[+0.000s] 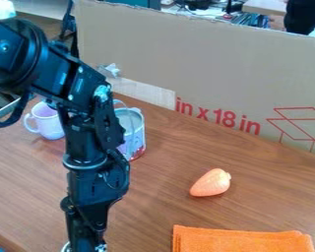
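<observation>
One cloth (242, 239) lies at three o'clock, a carrot (210, 183) at two, from the arm's end (86, 243), whether open or closed I cannot tell.

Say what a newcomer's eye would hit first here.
Probably the black arm, running from the upper left down to the bottom edge. Next, the bright orange cloth at the lower right, with a paler orange toy lying just beyond it. Then the red print low on the cardboard at the back.
</observation>
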`<state>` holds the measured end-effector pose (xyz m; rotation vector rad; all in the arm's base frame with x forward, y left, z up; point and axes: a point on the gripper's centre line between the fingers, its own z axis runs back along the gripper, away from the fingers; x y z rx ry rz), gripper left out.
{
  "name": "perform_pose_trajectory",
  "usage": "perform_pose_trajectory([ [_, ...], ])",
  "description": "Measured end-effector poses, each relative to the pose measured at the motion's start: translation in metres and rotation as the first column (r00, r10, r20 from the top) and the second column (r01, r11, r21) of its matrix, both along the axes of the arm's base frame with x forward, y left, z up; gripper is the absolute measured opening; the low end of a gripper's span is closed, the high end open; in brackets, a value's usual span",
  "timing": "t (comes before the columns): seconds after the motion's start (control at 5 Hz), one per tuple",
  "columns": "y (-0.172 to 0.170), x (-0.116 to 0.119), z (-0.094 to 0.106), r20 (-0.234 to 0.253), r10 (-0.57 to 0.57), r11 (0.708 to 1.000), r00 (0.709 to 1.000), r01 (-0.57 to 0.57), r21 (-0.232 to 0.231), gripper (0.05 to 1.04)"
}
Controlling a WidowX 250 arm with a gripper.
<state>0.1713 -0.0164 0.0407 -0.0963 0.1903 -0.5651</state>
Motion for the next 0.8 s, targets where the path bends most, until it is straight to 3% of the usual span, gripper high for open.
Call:
perform_pose_trajectory([
  [0.2, 0.005, -0.005, -0.002, -0.038, -0.008, 0.996, 0.999, 0.011, 0.089, 0.288],
  [0.4, 0.004, -0.005, -0.002, -0.039, -0.018, 0.989, 0.999, 0.024, 0.144, 0.575],
  [0.6, 0.004, -0.005, -0.002, -0.044, -0.015, 0.989, 0.999, 0.021, 0.144, 0.876],
  [0.8, 0.005, -0.005, 0.010, -0.021, -0.011, 0.995, 1.000, 0.013, 0.101, 1.011],
])
